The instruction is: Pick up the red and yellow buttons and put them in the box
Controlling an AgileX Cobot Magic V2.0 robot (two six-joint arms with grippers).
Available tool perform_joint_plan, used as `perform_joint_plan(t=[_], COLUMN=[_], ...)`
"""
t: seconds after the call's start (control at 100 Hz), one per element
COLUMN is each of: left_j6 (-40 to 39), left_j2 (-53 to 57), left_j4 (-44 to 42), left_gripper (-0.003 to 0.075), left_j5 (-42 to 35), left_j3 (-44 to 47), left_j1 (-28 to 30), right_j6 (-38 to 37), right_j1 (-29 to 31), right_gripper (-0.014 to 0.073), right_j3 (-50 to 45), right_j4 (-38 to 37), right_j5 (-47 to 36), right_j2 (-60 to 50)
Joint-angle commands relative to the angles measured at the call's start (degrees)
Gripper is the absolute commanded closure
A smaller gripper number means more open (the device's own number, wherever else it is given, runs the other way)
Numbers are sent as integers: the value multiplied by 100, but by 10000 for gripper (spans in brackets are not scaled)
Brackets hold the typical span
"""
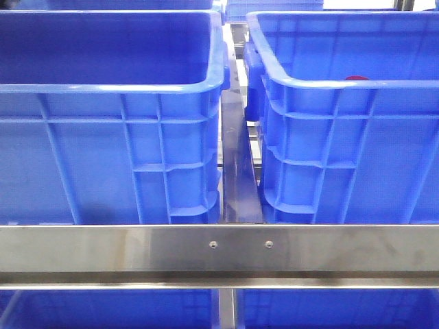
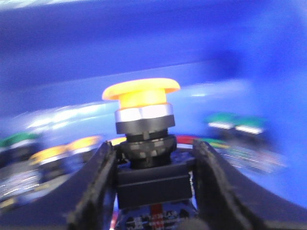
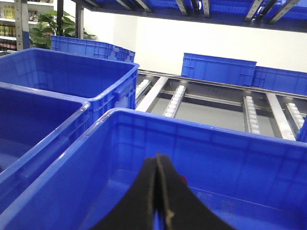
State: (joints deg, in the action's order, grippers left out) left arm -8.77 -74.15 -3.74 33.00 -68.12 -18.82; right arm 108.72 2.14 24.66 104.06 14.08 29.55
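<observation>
Holding a yellow button point(image 2: 142, 98), left gripper point(image 2: 153, 184) inside crate point(image 2: 192, 43).

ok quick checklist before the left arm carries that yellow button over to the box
1. Yellow button gripped by the left gripper: ok, its black body sits between the fingers.
2. Button upright: ok, cap on top.
3. Grip firmness: cannot tell, the left wrist view is blurred.
4. Right gripper free: ok, shut on nothing, above a blue crate.
5. Red piece already in the right-hand crate: ok, a red sliver shows over its rim.
6. Left arm's path clear: cannot tell, no arm shows in the front view.
</observation>
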Motion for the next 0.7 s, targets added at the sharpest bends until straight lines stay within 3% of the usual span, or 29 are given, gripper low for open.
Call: perform_joint_plan(t=[0.0,0.3,0.47,0.57,0.69], left_j6=[51,62,62,62,62], left_j2=[366,535,535,535,535], left_j4=[-3,-15,-104,-129,-129], left_gripper=[739,739,739,739,739], left_j5=[-204,-89,-89,-89,-76], left_j3=[-179,-179,-179,-179,-179], left_j1=[-485,-2250,-2906,-3051,-3075], right_j6=[9,9,9,9,-136], right_j1=[12,12,12,12,12], right_gripper=[661,660,651,577,372], right_j3=[158,158,158,158,158], right_j4=[589,589,589,589,589], right_j5=[177,182,237,428,747], right_j2=[10,10,10,10,10])
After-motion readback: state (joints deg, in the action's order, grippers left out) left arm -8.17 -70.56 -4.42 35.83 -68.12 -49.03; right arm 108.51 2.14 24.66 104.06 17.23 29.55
